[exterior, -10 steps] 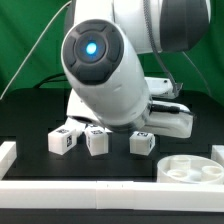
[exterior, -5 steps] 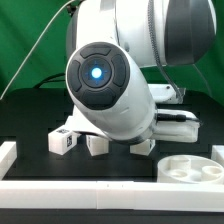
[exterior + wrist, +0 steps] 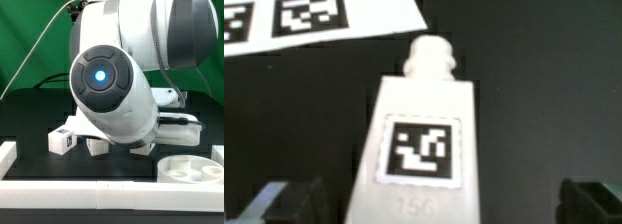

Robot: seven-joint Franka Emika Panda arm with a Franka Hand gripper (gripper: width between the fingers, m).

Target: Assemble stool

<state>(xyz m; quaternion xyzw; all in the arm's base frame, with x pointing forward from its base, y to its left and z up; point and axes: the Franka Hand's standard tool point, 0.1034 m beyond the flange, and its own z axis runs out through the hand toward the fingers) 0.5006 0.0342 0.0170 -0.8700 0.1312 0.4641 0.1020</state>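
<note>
In the wrist view a white stool leg (image 3: 423,140) with a black-and-white tag and a knob at its far end lies on the black table between my two open fingers. One fingertip (image 3: 287,203) and the other (image 3: 594,200) stand apart on either side of it, not touching. My gripper (image 3: 438,205) is hidden behind the arm in the exterior view. There, three legs stand in a row: one (image 3: 62,141), a second (image 3: 97,146) and a third (image 3: 146,147) partly hidden by the arm. The round seat disc (image 3: 191,168) lies at the exterior view's right.
The marker board (image 3: 304,22) lies beyond the leg in the wrist view. White border rails run along the front (image 3: 100,190) and at the exterior view's left (image 3: 8,152). The arm's large white joint (image 3: 110,85) blocks the middle of the exterior view.
The arm has come down and toward the exterior view's right over the row of legs, now covering more of the middle and right legs.
</note>
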